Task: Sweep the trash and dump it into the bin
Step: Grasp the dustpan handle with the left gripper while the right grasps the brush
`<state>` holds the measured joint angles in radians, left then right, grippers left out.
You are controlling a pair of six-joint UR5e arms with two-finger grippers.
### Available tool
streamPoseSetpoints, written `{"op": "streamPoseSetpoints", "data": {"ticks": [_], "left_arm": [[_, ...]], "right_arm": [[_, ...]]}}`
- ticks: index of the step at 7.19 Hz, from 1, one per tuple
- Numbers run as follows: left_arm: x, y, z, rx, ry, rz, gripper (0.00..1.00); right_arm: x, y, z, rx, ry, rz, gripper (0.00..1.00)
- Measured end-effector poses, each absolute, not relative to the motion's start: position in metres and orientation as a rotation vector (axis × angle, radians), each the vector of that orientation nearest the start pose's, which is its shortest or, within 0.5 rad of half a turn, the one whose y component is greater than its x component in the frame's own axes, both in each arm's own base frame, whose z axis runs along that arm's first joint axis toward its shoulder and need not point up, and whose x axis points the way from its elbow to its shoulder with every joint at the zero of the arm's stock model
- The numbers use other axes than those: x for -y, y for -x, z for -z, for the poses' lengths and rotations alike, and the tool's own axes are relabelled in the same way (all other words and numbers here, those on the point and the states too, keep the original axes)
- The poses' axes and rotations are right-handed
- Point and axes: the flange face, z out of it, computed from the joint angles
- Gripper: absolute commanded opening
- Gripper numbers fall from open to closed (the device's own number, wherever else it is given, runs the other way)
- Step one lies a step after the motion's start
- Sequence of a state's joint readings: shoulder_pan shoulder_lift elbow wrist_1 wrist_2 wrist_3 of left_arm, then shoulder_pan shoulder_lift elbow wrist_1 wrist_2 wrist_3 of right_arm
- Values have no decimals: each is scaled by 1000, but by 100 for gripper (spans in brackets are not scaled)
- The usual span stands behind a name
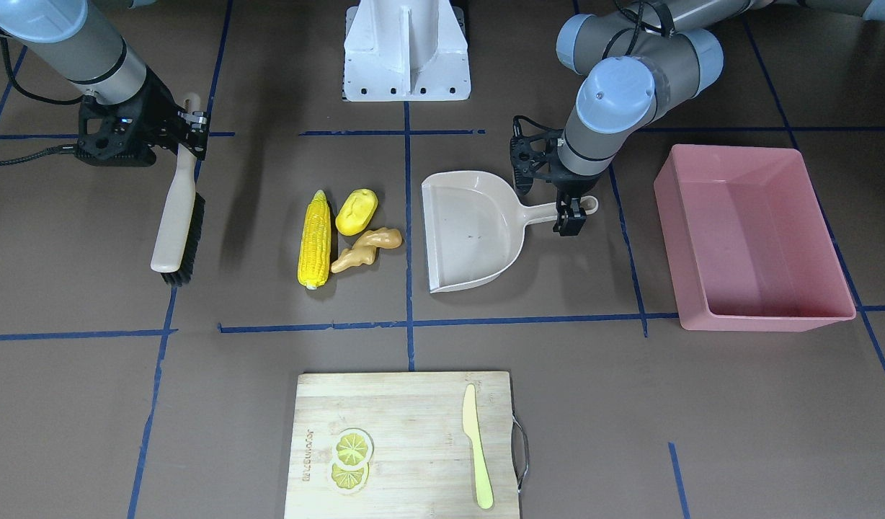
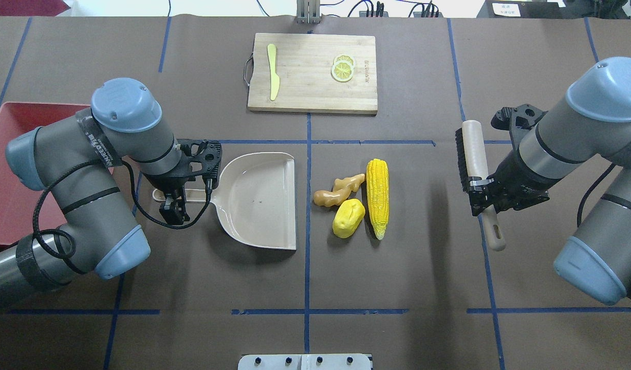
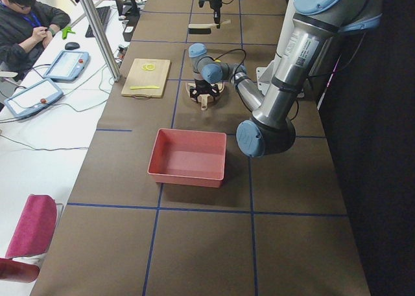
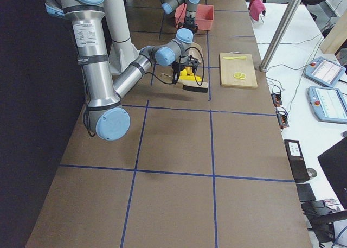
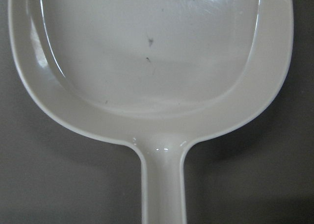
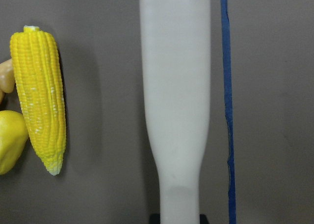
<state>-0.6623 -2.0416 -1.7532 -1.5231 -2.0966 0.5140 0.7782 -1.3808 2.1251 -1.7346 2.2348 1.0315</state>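
The trash lies mid-table: a yellow corn cob (image 1: 315, 241), a yellow potato-like lump (image 1: 356, 211) and a tan ginger root (image 1: 367, 249), all touching or nearly so. A beige dustpan (image 1: 471, 231) lies beside them, its open mouth facing them. My left gripper (image 1: 572, 216) is open above the dustpan's handle. My right gripper (image 1: 190, 126) is shut on the handle of a brush (image 1: 177, 216) and holds it above the table on the far side of the corn. The pink bin (image 1: 731, 149) stands empty beyond the dustpan's handle end.
A wooden cutting board (image 1: 406, 432) with a yellow-green knife (image 1: 477, 447) and lemon slices (image 1: 351, 458) lies at the operators' side. The robot's white base (image 1: 406, 50) stands at the opposite edge. Blue tape lines cross the brown table.
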Motion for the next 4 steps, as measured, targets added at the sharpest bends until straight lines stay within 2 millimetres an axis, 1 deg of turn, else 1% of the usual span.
{"op": "streamPoseSetpoints", "data": {"ticks": [1,2,4], "left_arm": [[458,-456,-325,-682,-531,-1504,97],[460,-462,-332,-683,-525,-1507,77],[459,-463,-334,-684,-524,-1506,36]], "right_arm": [[399,303,-323,839,167,-33,0],[399,304,-320,842,166,-37,0],[400,304,-317,845,166,-46,0]]}}
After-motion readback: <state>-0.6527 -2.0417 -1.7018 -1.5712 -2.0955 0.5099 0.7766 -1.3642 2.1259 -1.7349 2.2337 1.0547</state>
